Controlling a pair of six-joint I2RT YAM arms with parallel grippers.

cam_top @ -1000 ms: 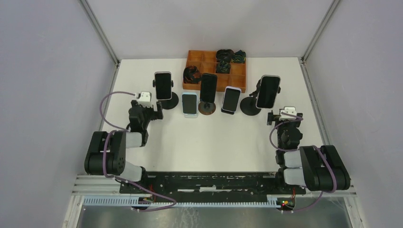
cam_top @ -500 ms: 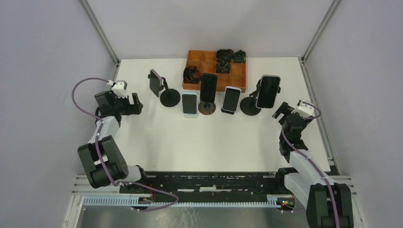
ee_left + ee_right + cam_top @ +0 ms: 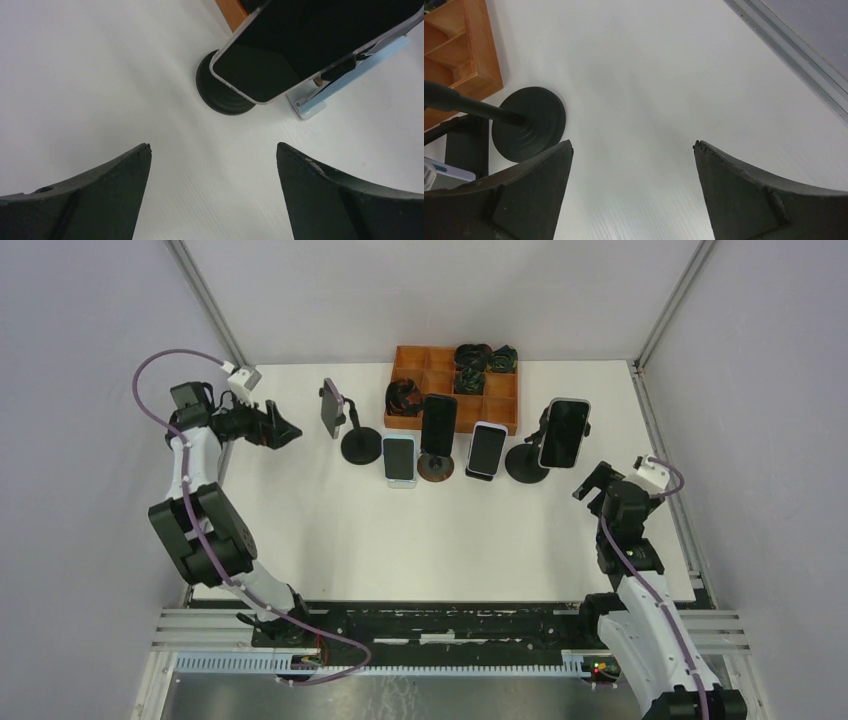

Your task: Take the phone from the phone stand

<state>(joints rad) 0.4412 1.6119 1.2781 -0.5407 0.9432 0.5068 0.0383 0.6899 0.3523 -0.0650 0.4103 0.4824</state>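
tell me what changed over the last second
The left arm unfolded and swung out to the left and back. The left gripper, open, now points at the leftmost phone, which now shows edge-on, turned leftward, on its slightly shifted stand. The right arm unfolded too, with the right gripper open. Nothing was grasped. The other phones and orange tray stayed put.

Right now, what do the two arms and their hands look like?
Left arm and right arm: black joints, pale grey links, a purple cable looping along each, a white block at each wrist. Left hand and right hand: two matte black, curved fingers.
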